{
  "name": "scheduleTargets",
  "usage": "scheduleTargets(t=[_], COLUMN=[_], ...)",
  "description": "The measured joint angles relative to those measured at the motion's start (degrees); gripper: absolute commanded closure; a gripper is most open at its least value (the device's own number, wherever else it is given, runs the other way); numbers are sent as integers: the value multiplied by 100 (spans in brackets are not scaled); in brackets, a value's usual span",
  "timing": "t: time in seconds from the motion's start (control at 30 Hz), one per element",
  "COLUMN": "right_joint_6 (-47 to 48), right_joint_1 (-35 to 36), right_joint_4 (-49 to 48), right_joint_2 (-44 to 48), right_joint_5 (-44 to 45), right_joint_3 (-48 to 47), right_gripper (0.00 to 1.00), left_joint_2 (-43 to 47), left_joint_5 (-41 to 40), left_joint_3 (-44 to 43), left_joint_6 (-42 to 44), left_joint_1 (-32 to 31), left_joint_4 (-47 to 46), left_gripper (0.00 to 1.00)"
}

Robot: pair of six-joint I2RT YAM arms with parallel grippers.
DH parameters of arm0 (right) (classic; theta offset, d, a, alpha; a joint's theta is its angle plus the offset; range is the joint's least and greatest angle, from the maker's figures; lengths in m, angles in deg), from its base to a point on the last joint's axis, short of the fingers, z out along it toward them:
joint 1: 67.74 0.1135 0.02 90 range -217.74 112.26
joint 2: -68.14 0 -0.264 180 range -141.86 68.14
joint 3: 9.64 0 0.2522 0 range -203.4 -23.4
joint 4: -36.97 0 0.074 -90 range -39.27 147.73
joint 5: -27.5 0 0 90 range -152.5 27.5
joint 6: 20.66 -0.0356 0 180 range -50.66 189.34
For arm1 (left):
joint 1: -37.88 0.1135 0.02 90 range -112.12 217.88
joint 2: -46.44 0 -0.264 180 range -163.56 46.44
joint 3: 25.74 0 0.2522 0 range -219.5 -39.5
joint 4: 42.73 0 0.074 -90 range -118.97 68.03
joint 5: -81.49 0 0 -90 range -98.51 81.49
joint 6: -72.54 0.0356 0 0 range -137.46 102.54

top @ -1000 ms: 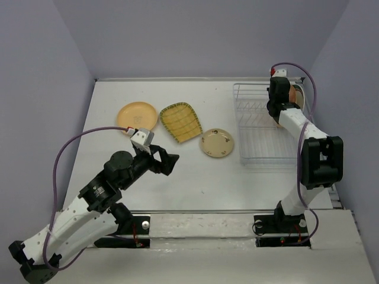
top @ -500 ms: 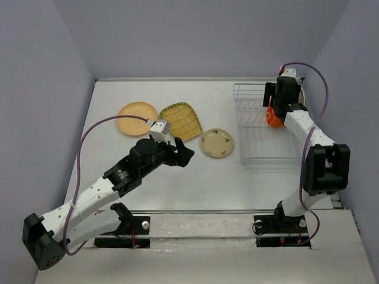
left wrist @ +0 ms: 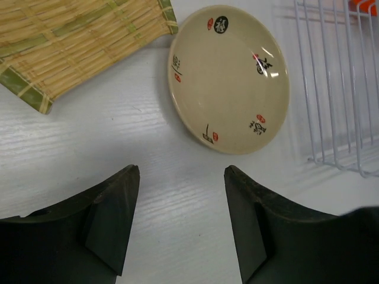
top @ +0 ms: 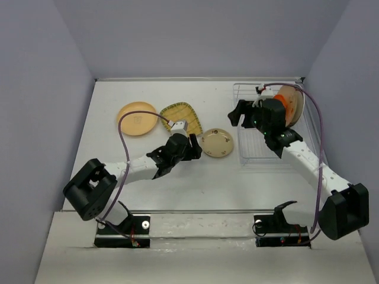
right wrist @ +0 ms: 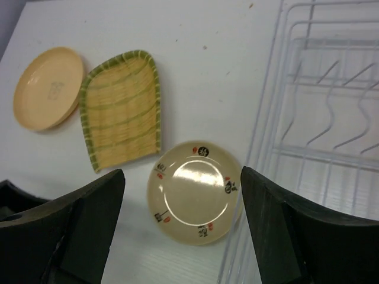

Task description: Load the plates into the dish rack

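Left gripper (left wrist: pixel 180 177) wide open, empty, low over table just short of beige plate (left wrist: pixel 230 77), which lies flat beside rack (top: pixel 247 155). Best to advance, pinch near rim firmly, then tilt upright for a slot. Right gripper (right wrist: pixel 182 177) open too, overhead

White table (top: pixel 207 177): peach plate (top: pixel 137 118), perhaps stacked; yellow-green plate (top: pixel 181 121); beige plate (top: pixel 217 142); dish rack (top: pixel 256 148).

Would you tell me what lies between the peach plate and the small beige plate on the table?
The squarish yellow-green plate lies between the peach plate and the small beige plate; the top external and right wrist views show it.
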Motion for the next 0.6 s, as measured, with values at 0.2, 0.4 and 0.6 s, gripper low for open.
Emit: scheduleTargets(t=[0.2,0.4,0.6], right_joint_6=[-455,-839,-984], right_joint_1=[518,785,973], right_joint_4=[-192,-566,-730], right_joint_2=[216,708,780], right_joint_5=[-345,-492,-599], right_joint_3=[625,1021,1095], right_gripper=[20,21,22], left_joint_2=[-925,-1974,-2389], left_joint_5=[-391,-555,-662], left_joint_3=[-452,-977,-1152], left_joint_6=[-232,-321,-363], left_joint_1=[2,0,0], left_joint_4=[-479,-723,-863], left_gripper=[35,43,79])
